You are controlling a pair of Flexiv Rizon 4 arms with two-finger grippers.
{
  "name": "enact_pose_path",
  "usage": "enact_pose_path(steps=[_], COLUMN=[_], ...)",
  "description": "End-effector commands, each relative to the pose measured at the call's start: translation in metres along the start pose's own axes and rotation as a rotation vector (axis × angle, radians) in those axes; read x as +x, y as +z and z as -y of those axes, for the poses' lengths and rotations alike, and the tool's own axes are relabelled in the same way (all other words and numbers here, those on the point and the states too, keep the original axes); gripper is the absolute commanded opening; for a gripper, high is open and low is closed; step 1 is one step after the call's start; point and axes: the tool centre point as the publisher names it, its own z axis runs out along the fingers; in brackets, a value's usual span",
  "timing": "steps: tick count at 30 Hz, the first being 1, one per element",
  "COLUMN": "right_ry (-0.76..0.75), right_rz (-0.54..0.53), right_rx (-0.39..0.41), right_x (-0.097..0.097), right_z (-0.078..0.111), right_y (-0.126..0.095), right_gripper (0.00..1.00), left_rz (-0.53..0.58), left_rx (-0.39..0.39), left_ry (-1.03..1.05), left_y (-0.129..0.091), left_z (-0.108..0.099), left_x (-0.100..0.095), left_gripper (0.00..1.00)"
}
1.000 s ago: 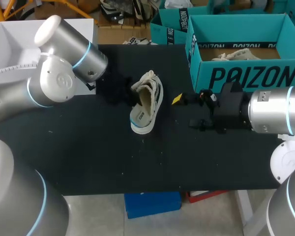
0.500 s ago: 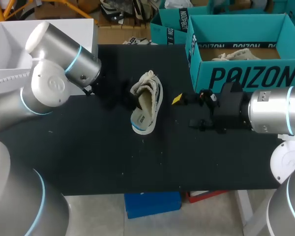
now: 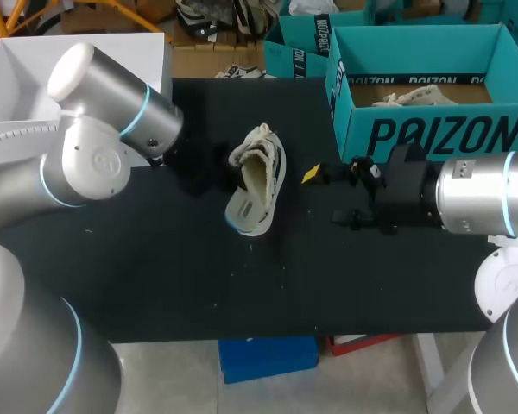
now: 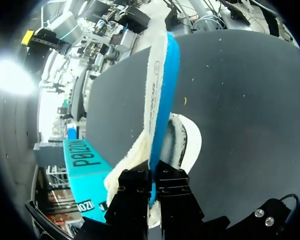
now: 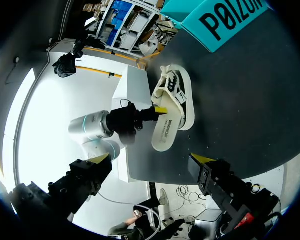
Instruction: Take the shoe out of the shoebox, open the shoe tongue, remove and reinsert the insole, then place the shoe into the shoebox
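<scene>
A cream and black shoe (image 3: 264, 159) lies on the black table (image 3: 155, 267), left of the teal shoebox (image 3: 432, 134). Its cream insole (image 3: 249, 200), blue underneath, sticks out of the shoe toward the table's front. My left gripper (image 3: 238, 179) is shut on the insole's edge. In the left wrist view the insole (image 4: 161, 90) stands on edge between the closed fingers (image 4: 135, 192), with the shoe (image 4: 187, 140) under it. My right gripper (image 3: 326, 197) stands open right of the shoe, holding nothing. The right wrist view shows the shoe (image 5: 176, 92), the insole (image 5: 165, 134) and the left gripper (image 5: 157, 111) ahead of the open right gripper (image 5: 151, 159).
A second shoe (image 3: 414, 97) lies inside the shoebox. Another teal box (image 3: 295, 47) stands behind it. A white box (image 3: 22, 73) sits at the table's back left, behind my left arm.
My left arm has shifted a little and swung the insole sideways, its free end drawn slightly leftward. The shoe and my right arm have kept still.
</scene>
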Motion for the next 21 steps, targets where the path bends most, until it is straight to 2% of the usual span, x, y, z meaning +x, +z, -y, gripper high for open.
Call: enact_pose_path(steps=[1, 13, 21], right_ry=[0.000, 0.000, 0.000], right_rz=[0.001, 0.001, 0.001], right_rx=[0.001, 0.001, 0.001], right_x=[0.000, 0.000, 0.000], right_z=[0.000, 0.000, 0.000], right_y=[0.000, 0.000, 0.000], right_gripper=[1.00, 1.00, 1.00], left_rz=[-0.009, -0.043, -0.066], left_rx=[-0.012, -0.071, -0.128], left_ry=[-0.002, -0.013, -0.009], left_y=[0.006, 0.016, 0.011], left_z=[-0.008, -0.028, -0.038], left_x=[-0.003, 0.000, -0.006], left_gripper=[0.00, 0.00, 0.00])
